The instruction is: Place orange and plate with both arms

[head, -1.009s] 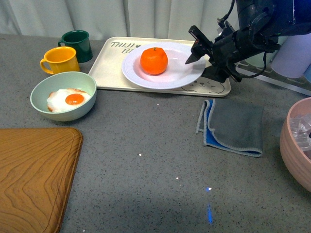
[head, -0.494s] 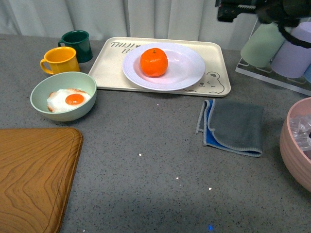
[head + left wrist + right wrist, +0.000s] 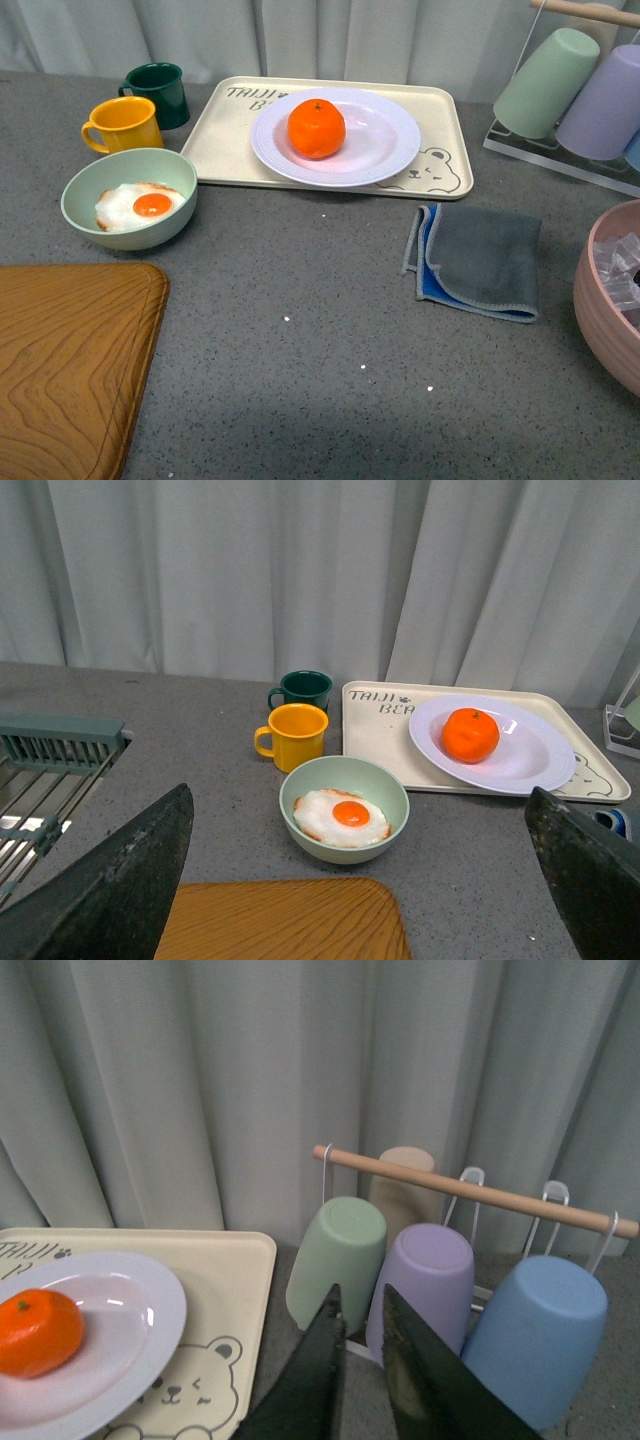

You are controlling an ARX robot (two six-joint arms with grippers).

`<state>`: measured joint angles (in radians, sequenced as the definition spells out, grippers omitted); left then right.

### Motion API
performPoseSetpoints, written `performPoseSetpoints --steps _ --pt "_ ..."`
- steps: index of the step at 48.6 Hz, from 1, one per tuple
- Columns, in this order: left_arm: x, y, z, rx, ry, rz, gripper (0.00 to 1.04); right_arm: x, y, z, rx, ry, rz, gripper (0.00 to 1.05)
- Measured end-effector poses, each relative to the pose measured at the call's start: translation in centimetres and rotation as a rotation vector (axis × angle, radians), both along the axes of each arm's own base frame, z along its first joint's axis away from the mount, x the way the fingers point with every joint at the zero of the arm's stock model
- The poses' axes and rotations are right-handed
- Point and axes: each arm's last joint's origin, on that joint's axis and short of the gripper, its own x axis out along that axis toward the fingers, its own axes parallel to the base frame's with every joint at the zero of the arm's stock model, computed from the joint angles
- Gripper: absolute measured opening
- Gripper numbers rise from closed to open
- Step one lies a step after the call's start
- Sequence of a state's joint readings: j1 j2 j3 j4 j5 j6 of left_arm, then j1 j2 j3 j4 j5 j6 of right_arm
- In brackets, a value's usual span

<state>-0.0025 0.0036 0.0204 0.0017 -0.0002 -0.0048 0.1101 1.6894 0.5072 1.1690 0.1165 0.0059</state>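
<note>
Upright, stem dot up, the orange (image 3: pixel 317 127) sits in the plate (image 3: pixel 385 140); left jaws apart, right jaws nearly together.

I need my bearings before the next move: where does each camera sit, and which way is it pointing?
Front view: on the robot's body, looking down over the table at the orange on the plate; no arm shows.
Left wrist view: high and back, facing the egg bowl and mugs; left gripper open, fingers at the frame edges.
Right wrist view: facing the cup rack; right gripper nearly shut.
All three views share the orange, the plate and the tray.
</note>
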Motion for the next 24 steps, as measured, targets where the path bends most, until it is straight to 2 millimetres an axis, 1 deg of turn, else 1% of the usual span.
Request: performPoseSetpoints --steps 2,3,8,13,18,21,24 --pt "0.0 0.0 0.0 0.000 0.000 0.000 0.98 -1.4 -0.3 -0.1 -0.002 0.004 0.005 0.02" --pt "0.0 0.0 0.0 0.000 0.000 0.000 0.98 -1.7 -0.4 -0.1 -0.005 0.005 0.006 0.00" --pt "0.0 0.0 0.0 0.000 0.000 0.000 0.98 -3.8 -0.8 0.0 -0.005 0.002 0.013 0.01" --pt "0.0 0.0 0.0 0.000 0.000 0.000 0.98 -5.3 -1.2 0.1 -0.005 -0.002 0.009 0.01" --pt "0.0 0.0 0.0 0.000 0.000 0.000 0.98 -7.4 -1.7 0.0 -0.004 0.003 0.001 0.01" --pt "0.0 0.0 0.0 0.000 0.000 0.000 0.98 -8.5 -2.4 0.0 -0.004 0.004 0.024 0.01" --pt "0.0 0.0 0.0 0.000 0.000 0.000 0.98 -9.5 -2.8 0.1 -0.004 0.004 0.007 0.01"
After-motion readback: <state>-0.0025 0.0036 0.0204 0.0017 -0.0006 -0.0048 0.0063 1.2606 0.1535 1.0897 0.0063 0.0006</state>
